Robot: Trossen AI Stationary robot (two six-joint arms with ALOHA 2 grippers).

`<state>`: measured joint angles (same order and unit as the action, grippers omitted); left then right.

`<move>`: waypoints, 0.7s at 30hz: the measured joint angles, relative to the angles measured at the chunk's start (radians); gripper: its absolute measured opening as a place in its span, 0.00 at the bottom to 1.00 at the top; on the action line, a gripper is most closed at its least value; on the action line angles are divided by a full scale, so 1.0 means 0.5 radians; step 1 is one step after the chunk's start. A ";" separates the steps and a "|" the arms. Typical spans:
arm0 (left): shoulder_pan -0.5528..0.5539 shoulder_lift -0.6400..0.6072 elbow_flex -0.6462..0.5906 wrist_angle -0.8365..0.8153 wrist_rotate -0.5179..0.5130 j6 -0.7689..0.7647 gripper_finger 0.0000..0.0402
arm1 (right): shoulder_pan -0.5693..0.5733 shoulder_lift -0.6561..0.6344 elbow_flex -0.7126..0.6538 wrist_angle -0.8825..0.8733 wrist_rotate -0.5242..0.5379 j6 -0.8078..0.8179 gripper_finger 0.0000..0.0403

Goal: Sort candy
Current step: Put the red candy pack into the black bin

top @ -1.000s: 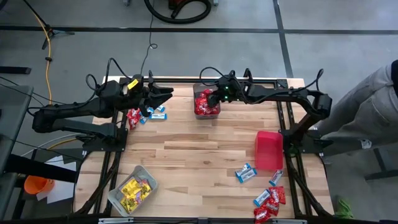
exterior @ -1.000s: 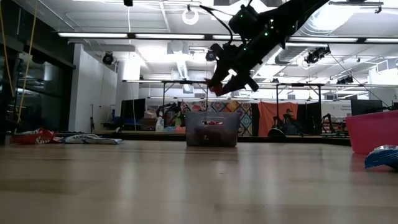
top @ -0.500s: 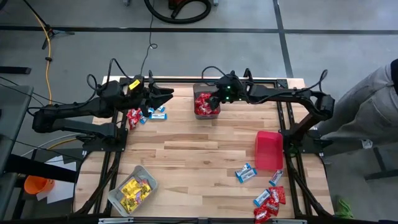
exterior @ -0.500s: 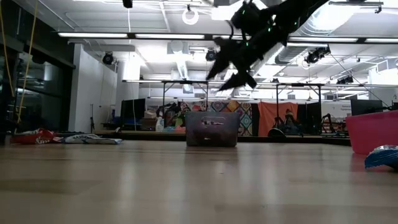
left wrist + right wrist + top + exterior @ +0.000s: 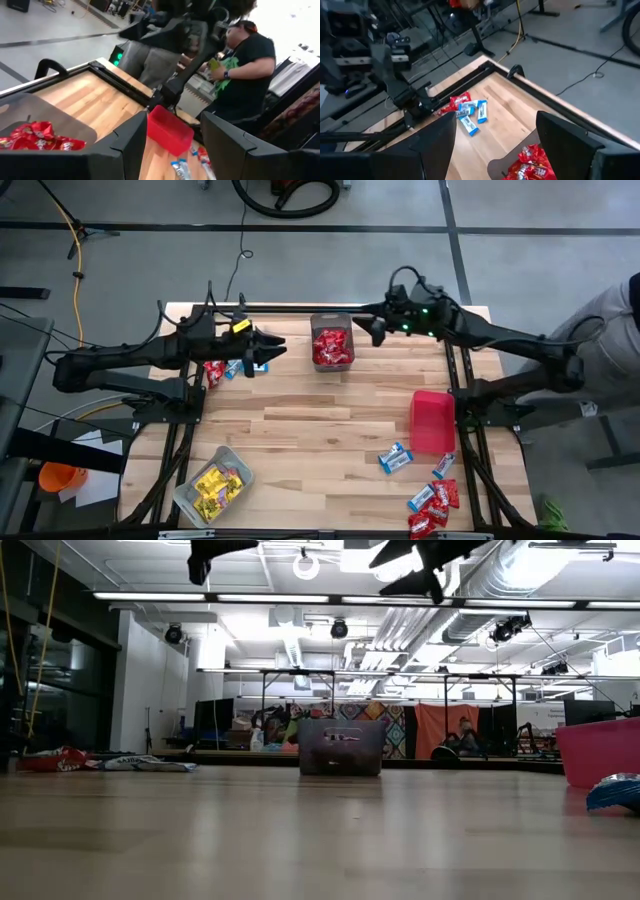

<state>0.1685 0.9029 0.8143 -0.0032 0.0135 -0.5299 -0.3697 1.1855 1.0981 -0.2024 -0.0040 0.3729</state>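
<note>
Since a second ago the red candy (image 5: 331, 348) that the right tool (image 5: 373, 328) carried has gone into the dark mesh bin (image 5: 332, 320) at the far middle of the tabletop (image 5: 320, 420), and that tool has drawn back and up toward the far right edge, while the left tool (image 5: 262, 351) has slid a little nearer over the small pile by the far left edge. Candy lies in several places: red pieces fill the mesh bin, a red and blue-and-white cluster (image 5: 224, 368) sits just below the left tool, yellow pieces (image 5: 214, 485) rest in the clear grey bin (image 5: 189, 498) at the near left corner, and a scatter of blue-and-white (image 5: 395, 457) and red packets (image 5: 434, 502) lies at the near right, beside the empty-looking red bin (image 5: 432, 421). Both tools stand with jaws apart and nothing between them; the wrist views show clear gaps between the fingers (image 5: 437, 137) of the right and the fingers (image 5: 131, 142) of the left. A person (image 5: 240, 60) stands beyond the tabletop. A drop seems just finished, so the step in hand is likely the return for another piece; the next move calls for lowering an open tool onto one packet, separating it from its neighbours, and matching it to its bin.
</note>
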 joint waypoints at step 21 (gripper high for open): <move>0.647 0.339 -0.229 -2.438 -0.348 -0.410 0.43 | 0.063 -0.050 0.000 -0.207 0.130 -0.012 0.67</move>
<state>0.4921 1.0722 0.6998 -1.2222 -0.1606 -0.7350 -0.3382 1.1606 1.0981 -0.3059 0.0608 0.3668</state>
